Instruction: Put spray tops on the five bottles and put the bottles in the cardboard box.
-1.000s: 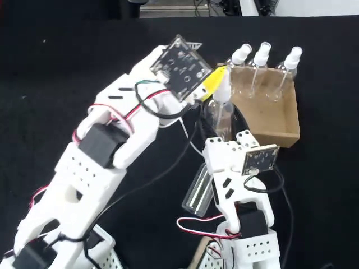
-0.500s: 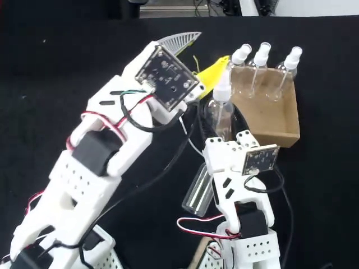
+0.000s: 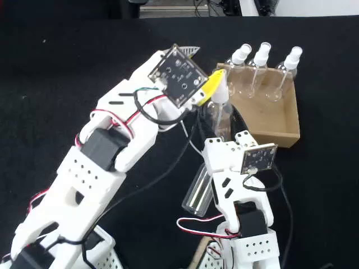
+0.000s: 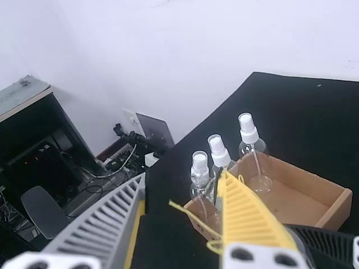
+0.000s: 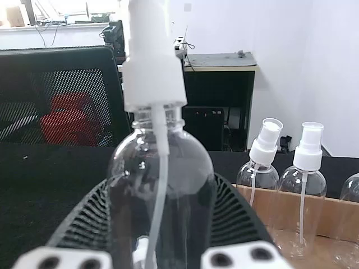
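Observation:
My right gripper (image 3: 221,133) is shut on a clear bottle (image 3: 220,116), held upright just left of the cardboard box (image 3: 283,134). A white spray top (image 3: 221,91) sits on its neck, and in the right wrist view the bottle (image 5: 160,185) stands between the black jaws. My left gripper (image 3: 210,61) is open beside that spray top, its yellow finger (image 3: 212,85) close against it. In the left wrist view the left gripper (image 4: 182,185) has nothing between its fingers. Three capped bottles (image 3: 261,67) stand along the box's far wall.
Another clear bottle (image 3: 196,190) lies on its side on the black table next to the right arm's base. The box's near half (image 3: 269,115) is bare cardboard. Cables loop around both arms.
The left wrist swung away to the left with its fingers spread, then came back to the spray top. The right arm and its bottle stayed put.

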Tool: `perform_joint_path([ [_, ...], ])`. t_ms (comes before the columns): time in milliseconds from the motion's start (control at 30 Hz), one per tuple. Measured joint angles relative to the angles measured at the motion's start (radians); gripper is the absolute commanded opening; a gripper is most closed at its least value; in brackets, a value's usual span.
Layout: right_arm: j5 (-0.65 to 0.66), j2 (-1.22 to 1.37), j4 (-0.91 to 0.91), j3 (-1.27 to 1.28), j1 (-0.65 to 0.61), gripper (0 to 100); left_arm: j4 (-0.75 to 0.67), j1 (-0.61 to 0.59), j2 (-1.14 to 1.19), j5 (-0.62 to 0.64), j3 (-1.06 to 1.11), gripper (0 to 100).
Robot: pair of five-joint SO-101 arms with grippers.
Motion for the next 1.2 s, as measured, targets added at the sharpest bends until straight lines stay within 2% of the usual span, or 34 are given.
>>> perform_joint_path([
  [100, 0.002, 0.000, 0.000, 0.000, 0.002, 1.1, 0.003, 0.003, -0.048, 0.000, 0.052, 21],
  [400, 0.002, 0.000, 0.000, 0.000, 0.002, 1.1, 0.003, 0.112, -0.180, 0.003, 0.160, 21],
  [667, 0.000, 0.000, 0.000, 0.000, 0.002, 1.1, -0.080, 0.107, -0.189, -0.002, 0.178, 21],
  [900, 0.000, 0.000, 0.000, 0.000, 0.002, 1.1, -0.100, 0.023, -0.207, -0.002, 0.178, 21],
  [1067, -0.002, 0.000, 0.005, 0.000, 0.005, 1.1, -0.020, -0.017, -0.292, -0.002, 0.163, 21],
  [1200, 0.000, 0.000, 0.087, -0.005, 0.074, 1.1, 0.110, -0.072, -0.354, -0.002, 0.190, 21],
])
